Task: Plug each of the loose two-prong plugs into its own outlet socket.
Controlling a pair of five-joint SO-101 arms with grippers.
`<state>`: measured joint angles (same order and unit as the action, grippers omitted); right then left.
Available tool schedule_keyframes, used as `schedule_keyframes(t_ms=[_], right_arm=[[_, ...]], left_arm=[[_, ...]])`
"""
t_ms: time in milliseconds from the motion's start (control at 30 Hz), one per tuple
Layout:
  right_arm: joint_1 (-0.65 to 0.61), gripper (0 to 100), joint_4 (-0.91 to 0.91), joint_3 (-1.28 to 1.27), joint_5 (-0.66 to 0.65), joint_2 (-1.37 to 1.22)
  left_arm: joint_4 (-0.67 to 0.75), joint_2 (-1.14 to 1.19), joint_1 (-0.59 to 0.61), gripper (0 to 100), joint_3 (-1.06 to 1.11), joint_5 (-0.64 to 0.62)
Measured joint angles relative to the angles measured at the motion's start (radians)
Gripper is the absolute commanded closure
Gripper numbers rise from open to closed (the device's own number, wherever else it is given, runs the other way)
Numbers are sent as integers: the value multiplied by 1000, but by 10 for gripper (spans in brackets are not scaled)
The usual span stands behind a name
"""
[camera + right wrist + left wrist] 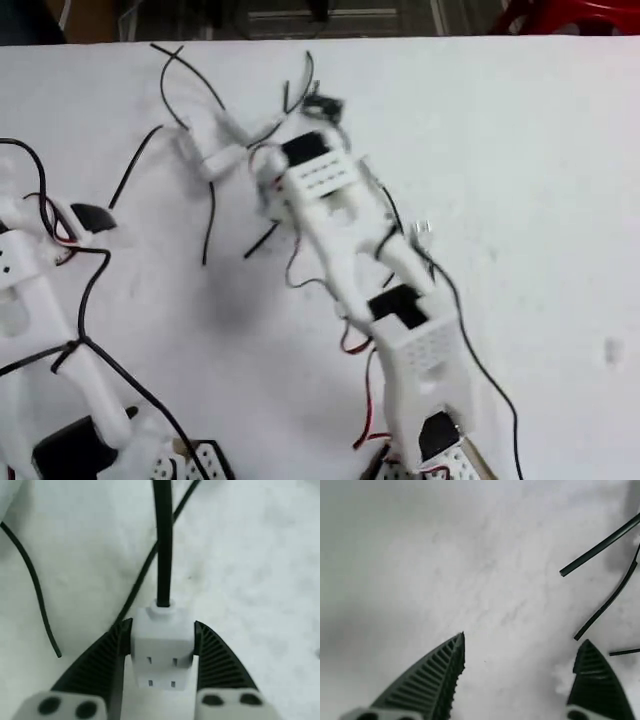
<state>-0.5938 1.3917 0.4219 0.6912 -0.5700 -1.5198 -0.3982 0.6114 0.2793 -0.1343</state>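
My right gripper (162, 625) is shut on a white outlet socket block (161, 650) with two pairs of slots in its face. A black cord (162, 540) runs out of the block's far end across the white table. In the high view this arm stretches to the table's middle, and its gripper (268, 188) is beside other white socket pieces (215, 155) trailing black wires. This arm's dark wrist camera is farther back. My left gripper (522, 639) stands open over bare table; in the high view it (90, 215) is at the far left.
Loose black wire ends (600, 547) lie beyond the left gripper. A small metal-pronged part (420, 228) rests right of the right arm. The table's far edge (400, 38) runs along the back. Bare white table (540, 180) spreads on the right.
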Motion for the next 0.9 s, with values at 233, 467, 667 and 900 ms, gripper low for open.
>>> schedule_keyframes(t_ms=[233, 467, 667, 900], right_arm=[[-91, 790, -61, 3, 28, -129], [-109, 424, -55, 5, 46, -138], [-106, 394, 101, 104, 46, -87], [-9, 394, 304, 318, 20, 109]], left_arm=[[12, 0, 2, 660, 8, 0], [17, 0, 2, 660, 8, 0], [17, 0, 2, 660, 8, 0], [17, 0, 2, 660, 9, 0]])
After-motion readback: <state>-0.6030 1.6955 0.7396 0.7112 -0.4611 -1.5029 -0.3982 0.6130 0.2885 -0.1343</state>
